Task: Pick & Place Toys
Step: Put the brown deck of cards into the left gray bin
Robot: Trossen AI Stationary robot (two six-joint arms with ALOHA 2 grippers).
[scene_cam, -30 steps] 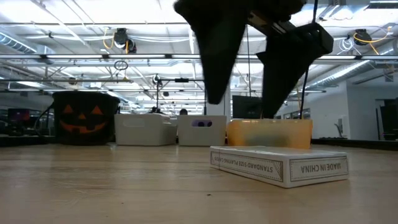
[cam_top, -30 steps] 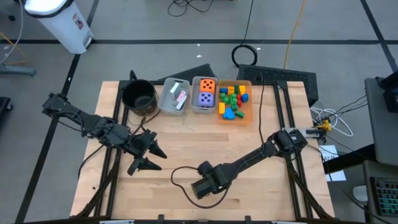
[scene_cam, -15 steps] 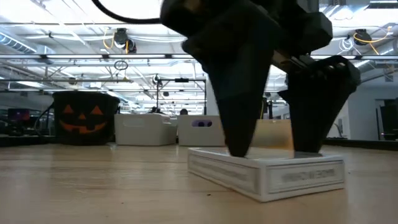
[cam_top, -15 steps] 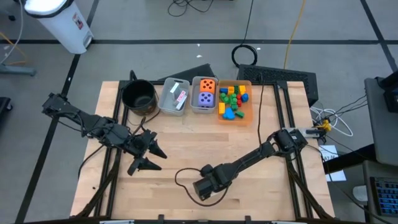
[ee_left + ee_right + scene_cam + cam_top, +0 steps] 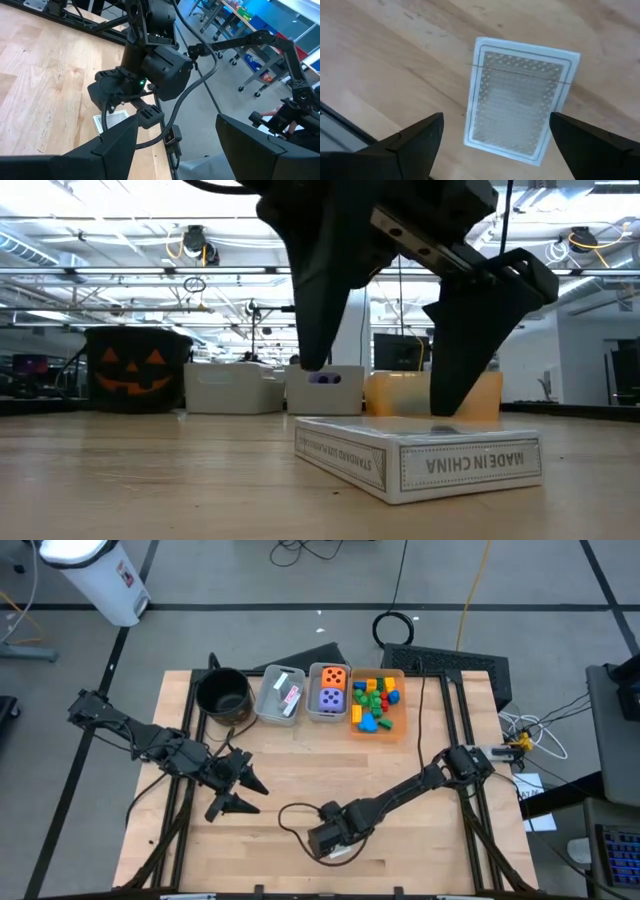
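Lowered since a second ago, the right gripper (image 5: 385,395) now straddles the white boxed deck of playing cards (image 5: 418,463), jaws spread wide to either side and not yet touching it; the box itself has slid and turned slightly. It lies flat near the front edge of the wooden surface (image 5: 420,770), about midway along. Being a stiff, light, smooth carton, it should be pinched across its narrower width. The left gripper (image 5: 243,792) waits open near the left edge.
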